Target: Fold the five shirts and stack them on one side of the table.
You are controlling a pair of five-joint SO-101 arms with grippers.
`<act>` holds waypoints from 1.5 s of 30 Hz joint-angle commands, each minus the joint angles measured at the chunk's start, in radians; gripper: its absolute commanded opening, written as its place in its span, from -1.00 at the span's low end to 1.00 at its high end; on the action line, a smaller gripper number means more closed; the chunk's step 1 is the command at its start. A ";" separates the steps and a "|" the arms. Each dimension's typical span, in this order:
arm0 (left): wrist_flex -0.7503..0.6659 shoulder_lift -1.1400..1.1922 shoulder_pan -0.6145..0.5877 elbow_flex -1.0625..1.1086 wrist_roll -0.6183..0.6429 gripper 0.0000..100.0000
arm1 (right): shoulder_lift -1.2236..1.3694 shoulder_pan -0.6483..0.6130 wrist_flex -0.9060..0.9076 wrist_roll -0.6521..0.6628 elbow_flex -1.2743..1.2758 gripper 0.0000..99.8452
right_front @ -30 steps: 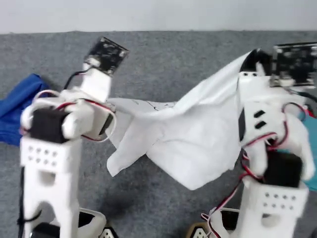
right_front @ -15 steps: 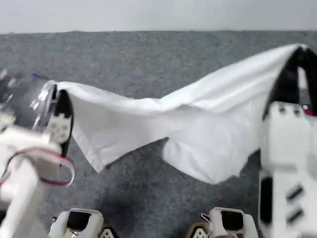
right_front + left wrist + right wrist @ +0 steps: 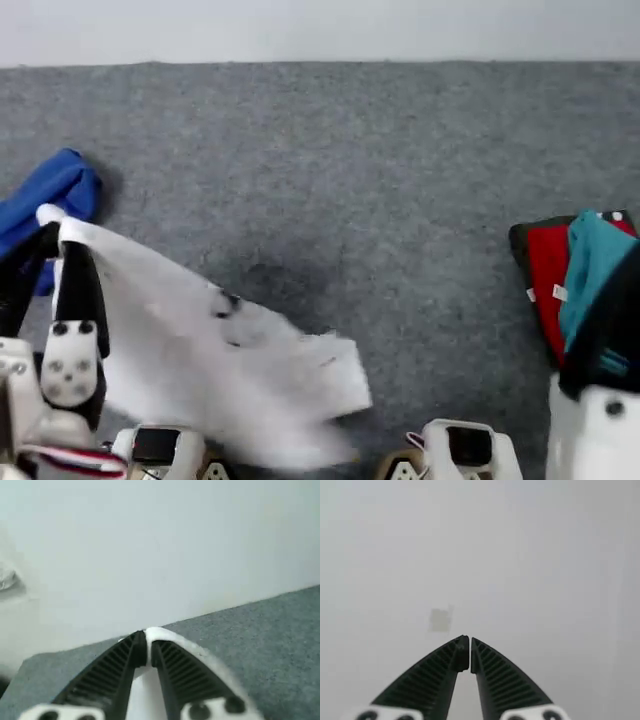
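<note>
looking down from the high view, i see the left gripper over the near left part of the grey table. its two black fingers point away from the arm bases and are pinched together on one end of the white shirt. the shirt trails from that pinch toward the near edge and the middle of the table in a loose, blurred sheet with a few dark marks on it, and its free end lies close to the bases. i cannot tell how much of it rests on the table. the blue shirt lies bunched at the left edge, just beyond the pinched end. well apart from all this, at the right edge, the red shirt lies flat with the teal shirt draped over it, and a dark border shows along the red one's far side. the right arm stands at the near right corner, partly in front of those two. on the left wrist view the jaws are closed, with white cloth bulging out past the tips. on the right wrist view the right gripper has its jaws closed tip to tip with nothing between them, facing a pale wall that carries a small grey patch.
</note>
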 commanded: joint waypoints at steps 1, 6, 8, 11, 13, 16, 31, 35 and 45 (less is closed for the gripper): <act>-0.006 -0.005 -0.011 0.074 0.029 -0.97 | 0.050 0.005 0.027 -0.006 0.077 -0.98; -0.025 -0.012 -0.011 0.242 0.028 -0.97 | 0.094 -0.027 0.068 -0.008 0.334 -0.98; -0.058 -0.012 -0.011 0.289 0.031 -0.97 | 0.124 -0.102 0.077 -0.003 0.466 -0.97; -0.106 -0.005 -0.011 0.354 0.031 -0.97 | 0.183 -0.255 0.114 0.023 0.667 -0.97; -0.138 -0.005 -0.015 0.412 0.031 -0.97 | 0.226 -0.397 0.136 0.072 0.786 -0.90; -0.170 -0.005 -0.017 0.496 0.028 -0.97 | 0.280 -0.585 0.157 0.124 0.902 -0.71; -0.367 -0.014 -0.207 0.713 -0.011 -0.97 | 0.364 -0.932 -0.188 0.193 1.490 -0.60; -0.367 -0.014 -0.207 0.713 -0.011 -0.97 | 0.430 -1.026 -0.329 0.192 1.583 -0.61; -0.368 -0.014 -0.209 0.794 -0.011 -0.97 | 0.553 -1.241 -0.467 0.195 1.557 -0.92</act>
